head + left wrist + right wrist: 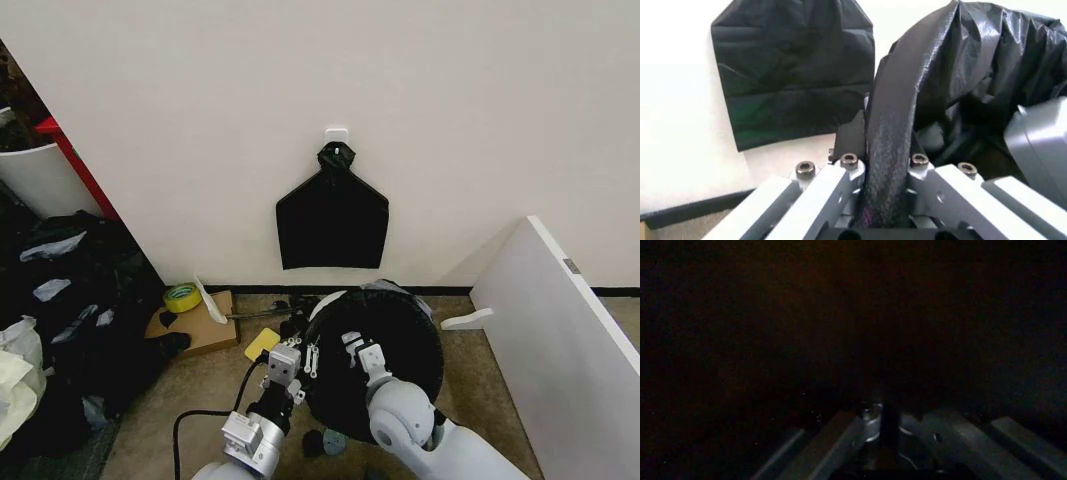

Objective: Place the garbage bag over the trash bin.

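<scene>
The garbage bag (385,345), glossy black and crinkled, is draped over the trash bin, whose white rim (323,305) peeks out on the left. My left gripper (304,338) sits at the bin's left edge. In the left wrist view it (885,155) is shut on a stretched band of the bag's edge (890,115). My right gripper (353,347) is beside it, reaching into the bag's mouth. In the dark right wrist view its fingers (867,415) stand close together around a thin strip of film.
A flat black fan-shaped bundle (332,225) hangs on the wall behind the bin. A heap of dark bags (80,300) fills the left side. A yellow tape roll (182,297) lies on cardboard (200,330). A white panel (560,330) leans at the right.
</scene>
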You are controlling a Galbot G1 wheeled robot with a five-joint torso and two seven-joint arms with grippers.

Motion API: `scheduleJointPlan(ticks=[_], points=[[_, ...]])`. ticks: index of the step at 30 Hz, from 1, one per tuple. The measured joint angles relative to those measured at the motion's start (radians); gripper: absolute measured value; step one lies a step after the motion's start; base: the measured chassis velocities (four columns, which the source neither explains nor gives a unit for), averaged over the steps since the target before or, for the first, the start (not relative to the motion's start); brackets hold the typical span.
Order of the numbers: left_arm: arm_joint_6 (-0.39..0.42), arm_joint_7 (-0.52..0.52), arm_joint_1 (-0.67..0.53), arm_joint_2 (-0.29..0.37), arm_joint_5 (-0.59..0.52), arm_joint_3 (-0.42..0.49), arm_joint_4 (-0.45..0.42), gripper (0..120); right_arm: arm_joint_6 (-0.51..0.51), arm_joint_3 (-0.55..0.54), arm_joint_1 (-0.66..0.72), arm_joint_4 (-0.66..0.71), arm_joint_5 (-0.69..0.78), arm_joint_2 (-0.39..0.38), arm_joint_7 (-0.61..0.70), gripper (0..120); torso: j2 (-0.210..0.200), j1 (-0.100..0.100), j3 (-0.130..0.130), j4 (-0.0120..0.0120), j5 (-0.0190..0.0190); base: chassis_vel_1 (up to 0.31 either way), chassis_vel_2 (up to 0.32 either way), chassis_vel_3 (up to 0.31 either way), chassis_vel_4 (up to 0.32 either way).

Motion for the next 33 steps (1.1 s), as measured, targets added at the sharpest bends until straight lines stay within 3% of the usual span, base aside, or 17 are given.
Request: scheduleJointPlan(ticks=[16, 33], points=[[0.003, 0.006, -0.018, -0.006, -0.016, -0.013, -0.002, 4, 0.001, 0.040, -0.006, 0.003, 0.012, -0.039, -0.014, 0, 0.000, 0.000, 0.000, -0.0001, 0.0000, 0.000, 0.000, 0.000, 0.000], [0.016, 0.011, -0.006, 0.011, -0.016, 0.010, -0.023, 4, 0.030, 0.041, -0.012, -0.009, -0.018, -0.032, -0.028, 0, 0.000, 0.000, 0.000, 0.0000, 0.0000, 0.000, 0.000, 0.000, 0.000]])
